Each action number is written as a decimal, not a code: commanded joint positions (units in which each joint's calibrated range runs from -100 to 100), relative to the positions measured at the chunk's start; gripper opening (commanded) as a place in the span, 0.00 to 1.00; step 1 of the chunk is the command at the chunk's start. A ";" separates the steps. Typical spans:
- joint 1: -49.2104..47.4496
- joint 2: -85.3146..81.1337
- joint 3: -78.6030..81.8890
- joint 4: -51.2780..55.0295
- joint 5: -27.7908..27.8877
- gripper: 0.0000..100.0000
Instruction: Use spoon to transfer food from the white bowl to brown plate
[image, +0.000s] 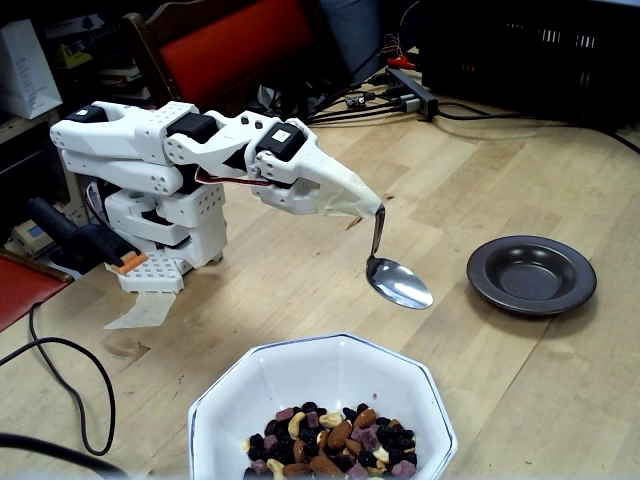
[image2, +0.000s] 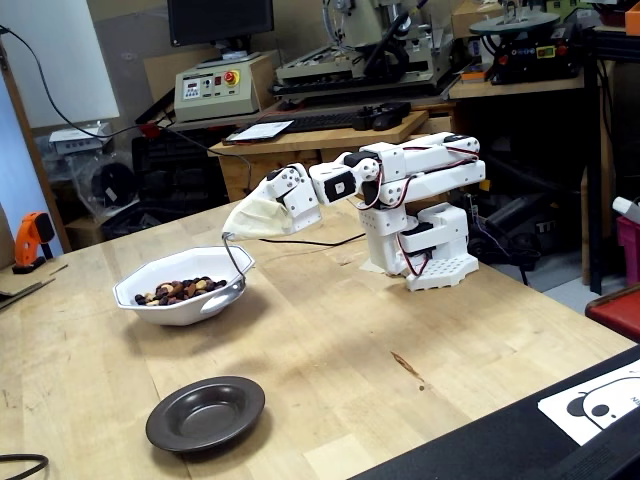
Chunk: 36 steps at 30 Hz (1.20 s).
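Note:
The white octagonal bowl (image: 300, 385) (image2: 160, 310) holds the food (image: 335, 440) (image2: 180, 290), a mix of nuts, raisins and purple bits. My gripper (image: 372, 208) (image2: 232, 232), wrapped in pale tape, is shut on the handle of the silver spoon (image: 398, 283) (image2: 228, 298). The spoon hangs down, its bowl empty, just above and beyond the white bowl's rim. The dark brown plate (image: 531, 273) (image2: 206, 412) is empty and stands apart from the bowl on the wooden table.
The arm's white base (image: 165, 225) (image2: 430, 250) is fixed to the table. A black cable (image: 70, 385) loops on the table beside the bowl. Cables and a power strip (image: 410, 95) lie at the far edge. A paper sheet (image2: 600, 400) lies near the table corner.

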 joint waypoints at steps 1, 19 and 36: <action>0.03 0.25 -0.16 -0.74 0.20 0.04; 0.03 0.25 -0.16 -0.74 0.20 0.04; -0.41 -0.52 -0.16 -0.74 0.20 0.04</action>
